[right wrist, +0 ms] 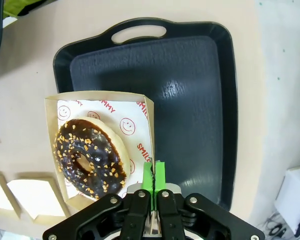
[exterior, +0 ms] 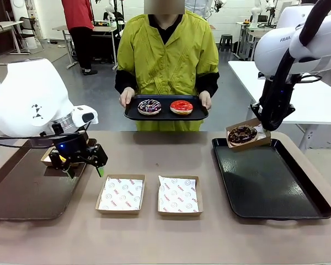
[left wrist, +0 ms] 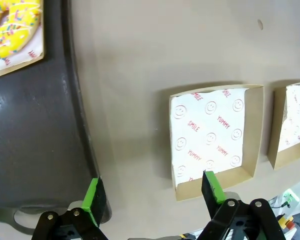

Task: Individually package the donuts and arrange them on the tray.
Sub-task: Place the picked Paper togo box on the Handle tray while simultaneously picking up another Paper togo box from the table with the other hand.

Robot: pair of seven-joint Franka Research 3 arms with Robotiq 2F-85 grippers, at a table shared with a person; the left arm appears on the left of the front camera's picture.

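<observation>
Packaging looks about half done to me. In the front view, the right end effector (exterior: 263,131) is pressed together on the wall of a cardboard box (exterior: 249,143). It hangs that box, with the chocolate donut (exterior: 242,133) inside, slightly tilted over the far left corner of the right tray (exterior: 276,187). Across the bench (exterior: 209,237) a person holds a serving tray (exterior: 165,117) carrying the purple donut (exterior: 149,106) and red donut (exterior: 181,107). The left empty box (exterior: 121,194) and right empty box (exterior: 179,195) wait on the bench. In the left wrist view, the left end effector (left wrist: 153,192) is spread wide beside the left empty box, and the boxed yellow donut (left wrist: 12,25) lies on the left tray (left wrist: 30,150). In the right wrist view, the chocolate donut lies flat, icing up. Being a ring, it has no long axis. I'd say the next move calls for lowering the box level onto the right tray before letting go.
</observation>
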